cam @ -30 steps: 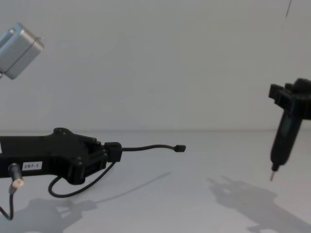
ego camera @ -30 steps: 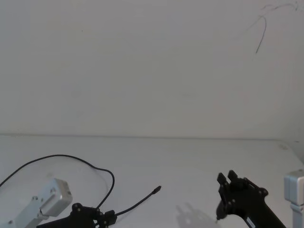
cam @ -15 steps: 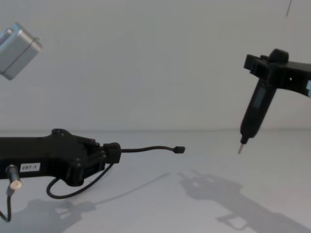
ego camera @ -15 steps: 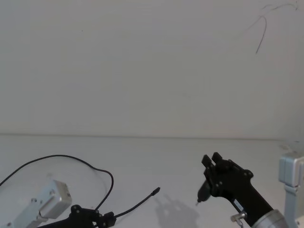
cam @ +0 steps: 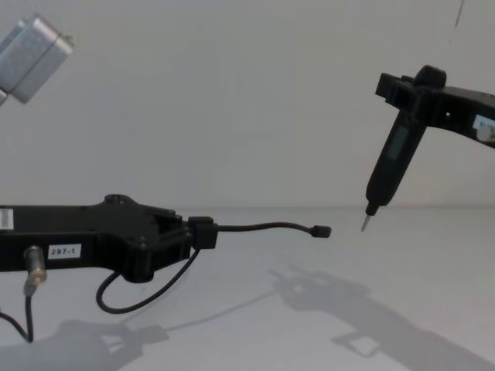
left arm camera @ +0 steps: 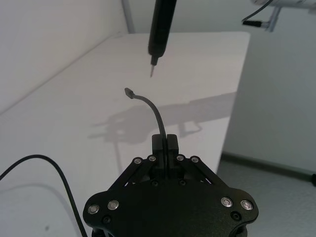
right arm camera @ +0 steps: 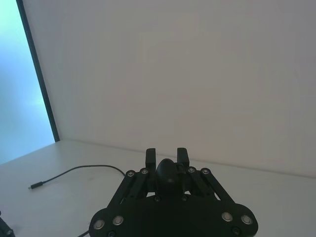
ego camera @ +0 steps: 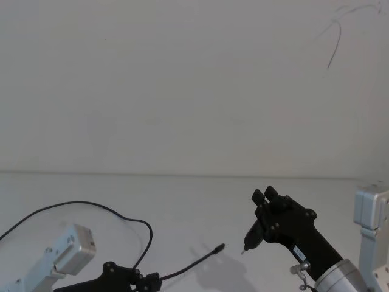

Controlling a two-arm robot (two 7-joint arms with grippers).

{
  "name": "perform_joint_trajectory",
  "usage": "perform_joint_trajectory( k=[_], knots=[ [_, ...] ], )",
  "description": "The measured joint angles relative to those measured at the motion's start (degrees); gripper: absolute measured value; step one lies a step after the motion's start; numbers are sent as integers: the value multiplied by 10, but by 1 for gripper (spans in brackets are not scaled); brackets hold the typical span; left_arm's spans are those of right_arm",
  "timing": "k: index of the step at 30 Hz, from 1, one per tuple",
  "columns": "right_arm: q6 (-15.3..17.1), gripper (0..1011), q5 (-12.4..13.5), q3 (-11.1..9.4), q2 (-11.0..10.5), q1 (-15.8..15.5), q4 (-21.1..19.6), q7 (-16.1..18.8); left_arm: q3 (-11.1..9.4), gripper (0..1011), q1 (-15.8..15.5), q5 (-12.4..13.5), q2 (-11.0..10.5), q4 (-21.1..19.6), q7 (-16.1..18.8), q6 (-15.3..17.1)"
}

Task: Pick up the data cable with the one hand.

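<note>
Above the surface (cam: 433, 270), the left tool (cam: 203, 233) is clamping the data cable (cam: 263, 227) behind its small plug (cam: 321, 230), holding that end clear; the right tool (cam: 408, 86) is gripping a pen-shaped probe (cam: 387, 170) nearby.

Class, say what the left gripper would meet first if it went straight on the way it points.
Holding the cable, the left gripper would probably meet the pen tool in the right gripper first; depth is unclear.

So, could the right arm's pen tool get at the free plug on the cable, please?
Probably yes: the left gripper holds the cable with its plug sticking out, and the pen tool in the right gripper hangs close by it, nothing between.
</note>
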State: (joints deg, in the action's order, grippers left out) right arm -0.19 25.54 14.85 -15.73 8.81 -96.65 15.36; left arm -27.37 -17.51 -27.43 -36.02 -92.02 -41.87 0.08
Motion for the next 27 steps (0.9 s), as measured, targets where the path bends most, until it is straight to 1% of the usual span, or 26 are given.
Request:
perform_joint_trajectory(
  k=[5,16,27],
  knots=[
    [-4,251,5,0,1,5,7,4,-1,44,-6,-15,-2,-3,-14,7],
    [-9,251,10,1,3,10,19,8,0,44,-14,-42,-8,-7,-32,15],
    [-15,251,10,4,7,14,24,10,4,44,-17,-71,-21,-11,-55,22]
  ],
)
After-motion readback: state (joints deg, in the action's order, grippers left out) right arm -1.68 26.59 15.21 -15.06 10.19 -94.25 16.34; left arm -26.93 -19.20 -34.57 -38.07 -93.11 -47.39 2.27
